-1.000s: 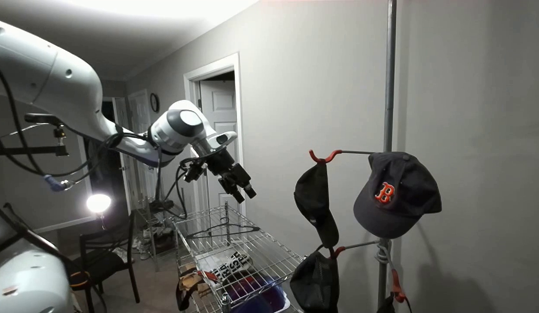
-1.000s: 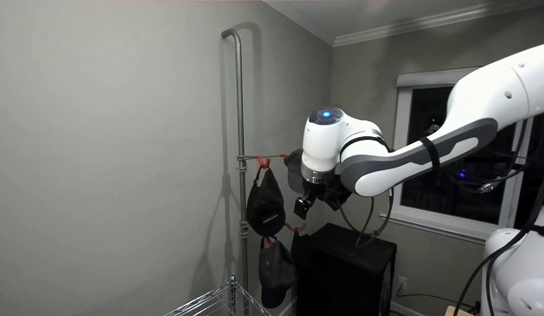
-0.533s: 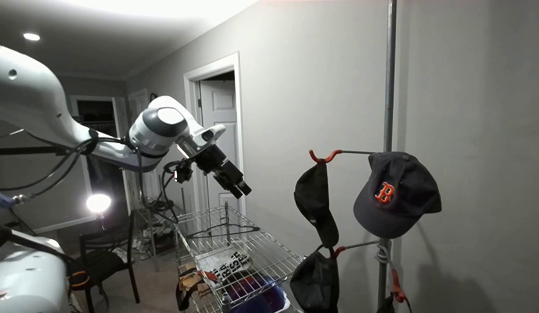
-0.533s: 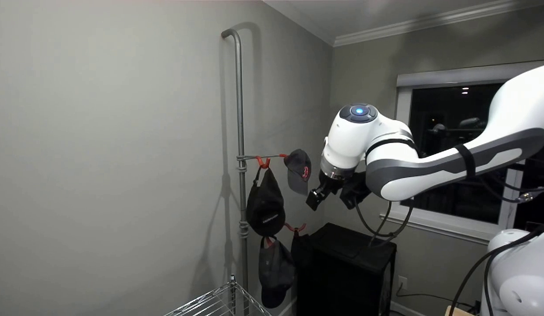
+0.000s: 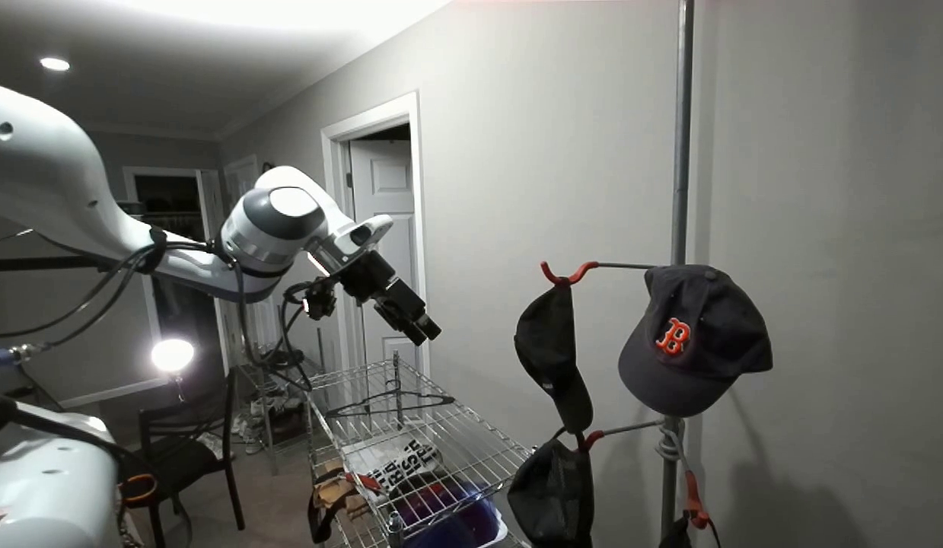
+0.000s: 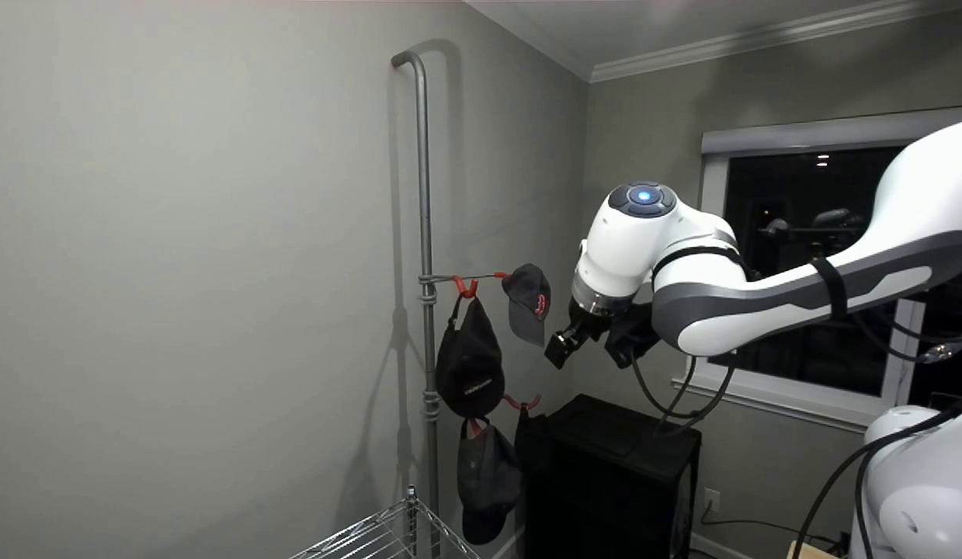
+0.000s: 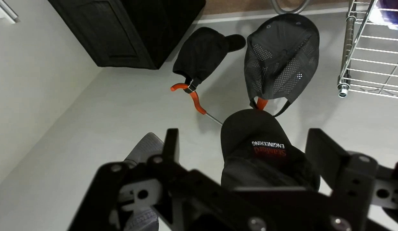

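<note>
black cap (image 7: 266, 152): "Stanford ENGINEERING" | navy cap (image 5: 696, 342): orange-red "B" | white bag (image 5: 376, 457): lettering unclear

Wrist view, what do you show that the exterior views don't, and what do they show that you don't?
Only the wrist view: a pipe bend by the floor, and clear red writing on a black cap.

Only exterior: a lamp, chair and door in an exterior view, and the arm in both exterior views.

Shared: hanging caps, hooks, the wire shelf and the end effector.
</note>
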Motion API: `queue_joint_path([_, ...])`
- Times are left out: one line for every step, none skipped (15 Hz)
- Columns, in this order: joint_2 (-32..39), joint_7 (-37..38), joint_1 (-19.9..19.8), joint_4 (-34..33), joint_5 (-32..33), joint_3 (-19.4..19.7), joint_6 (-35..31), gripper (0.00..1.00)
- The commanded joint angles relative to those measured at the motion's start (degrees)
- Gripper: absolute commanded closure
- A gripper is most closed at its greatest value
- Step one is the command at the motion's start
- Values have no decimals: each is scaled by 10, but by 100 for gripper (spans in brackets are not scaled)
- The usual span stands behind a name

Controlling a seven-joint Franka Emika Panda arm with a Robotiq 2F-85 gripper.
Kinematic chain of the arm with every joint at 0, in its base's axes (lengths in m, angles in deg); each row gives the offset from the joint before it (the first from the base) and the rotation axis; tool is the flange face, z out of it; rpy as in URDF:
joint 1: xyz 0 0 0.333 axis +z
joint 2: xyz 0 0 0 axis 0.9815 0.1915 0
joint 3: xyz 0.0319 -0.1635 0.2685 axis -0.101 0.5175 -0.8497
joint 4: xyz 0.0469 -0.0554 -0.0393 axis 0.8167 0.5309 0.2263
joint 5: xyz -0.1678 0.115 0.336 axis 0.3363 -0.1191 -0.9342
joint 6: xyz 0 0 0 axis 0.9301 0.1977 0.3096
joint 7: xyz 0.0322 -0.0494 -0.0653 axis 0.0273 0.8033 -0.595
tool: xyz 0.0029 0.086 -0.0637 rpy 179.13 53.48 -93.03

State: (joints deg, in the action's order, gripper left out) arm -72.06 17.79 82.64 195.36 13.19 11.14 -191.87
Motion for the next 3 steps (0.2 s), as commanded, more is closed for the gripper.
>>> queue_joint_path([-3, -10, -17, 1, -13, -14, -5, 0])
queue_joint_path([-3, -10, -17, 1, -13, -14, -5, 0])
queue_joint_path([-3, -10, -17, 1, -13, -14, -5, 0])
